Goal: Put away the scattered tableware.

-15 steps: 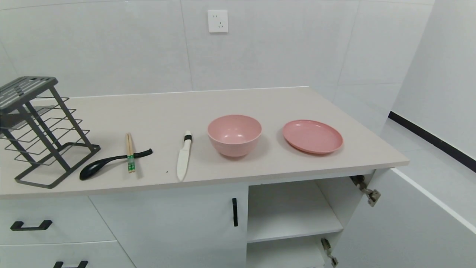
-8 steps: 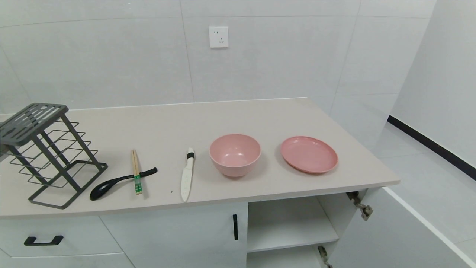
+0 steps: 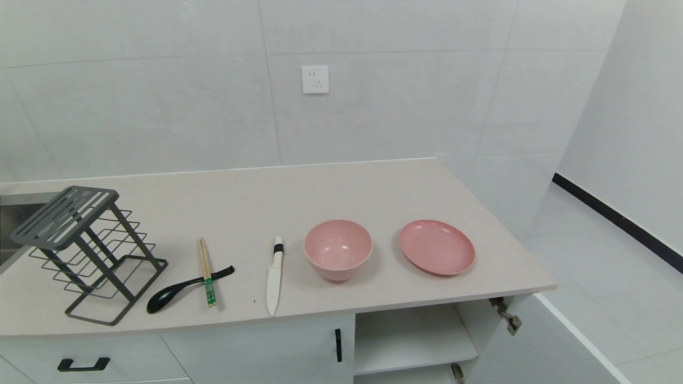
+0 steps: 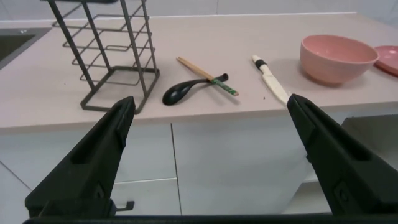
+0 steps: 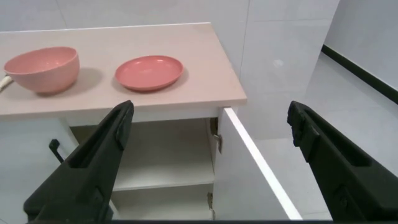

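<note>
On the beige counter [image 3: 320, 186] lie a pink bowl [image 3: 338, 248], a pink plate [image 3: 436, 247] to its right, a white knife [image 3: 275, 274], wooden chopsticks [image 3: 207, 272] and a black spoon [image 3: 181, 289] crossed under them. My left gripper [image 4: 208, 162] is open, off the counter's front edge, facing the spoon [image 4: 186, 90], chopsticks [image 4: 208, 76] and knife [image 4: 270, 78]. My right gripper [image 5: 208, 162] is open with nothing in it, in front of the open cabinet [image 5: 161, 162], below the plate [image 5: 149, 71] and bowl [image 5: 40, 67].
A dark wire rack [image 3: 88, 250] stands at the counter's left end, next to a sink edge [image 3: 10, 224]. The right cabinet door [image 3: 555, 341] is swung open over a white shelf [image 3: 411, 336]. Drawers with black handles [image 3: 82, 364] are at the lower left.
The whole head picture has slid downward and the things look smaller, so the camera has moved. The tableware on the counter lies as before.
</note>
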`<state>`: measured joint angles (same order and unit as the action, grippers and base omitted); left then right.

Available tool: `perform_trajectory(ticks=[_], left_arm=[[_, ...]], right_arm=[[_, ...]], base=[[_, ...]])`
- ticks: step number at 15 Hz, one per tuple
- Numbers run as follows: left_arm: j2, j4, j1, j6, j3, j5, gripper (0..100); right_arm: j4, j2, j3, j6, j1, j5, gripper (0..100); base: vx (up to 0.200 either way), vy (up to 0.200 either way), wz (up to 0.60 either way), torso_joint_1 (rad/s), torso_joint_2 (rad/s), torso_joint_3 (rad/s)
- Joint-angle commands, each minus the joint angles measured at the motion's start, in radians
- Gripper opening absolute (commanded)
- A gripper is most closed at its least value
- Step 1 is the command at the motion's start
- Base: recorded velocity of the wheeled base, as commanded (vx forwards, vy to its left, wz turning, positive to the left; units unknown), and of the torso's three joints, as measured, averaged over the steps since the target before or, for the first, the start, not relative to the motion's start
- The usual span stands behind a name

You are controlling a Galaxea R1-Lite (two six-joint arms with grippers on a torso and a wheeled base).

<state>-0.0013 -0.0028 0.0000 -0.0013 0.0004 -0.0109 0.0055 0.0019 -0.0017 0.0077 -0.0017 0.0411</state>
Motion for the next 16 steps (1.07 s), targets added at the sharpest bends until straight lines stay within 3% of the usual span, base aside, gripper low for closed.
perform_trajectory(ticks=[1,4,16], left_arm=[[0.001,0.000,0.000,0.000,0.000,0.000,100],[0.001,0.001,0.000,0.003,0.000,-0.001,100],[0.001,0.001,0.000,0.010,0.000,-0.004,100]], right_arm=[[-0.001,0.000,0.000,0.000,0.000,0.002,100],[-0.001,0.000,0.000,0.000,0.000,0.000,100],[-0.001,0.000,0.000,0.000,0.000,0.000,100]], base=[[0.000,0.000,0.00,0.315,-0.61,-0.300],[0.200,0.000,0.00,0.167,-0.35,-0.163],[0.017,0.000,0.00,0.009,0.00,-0.005]])
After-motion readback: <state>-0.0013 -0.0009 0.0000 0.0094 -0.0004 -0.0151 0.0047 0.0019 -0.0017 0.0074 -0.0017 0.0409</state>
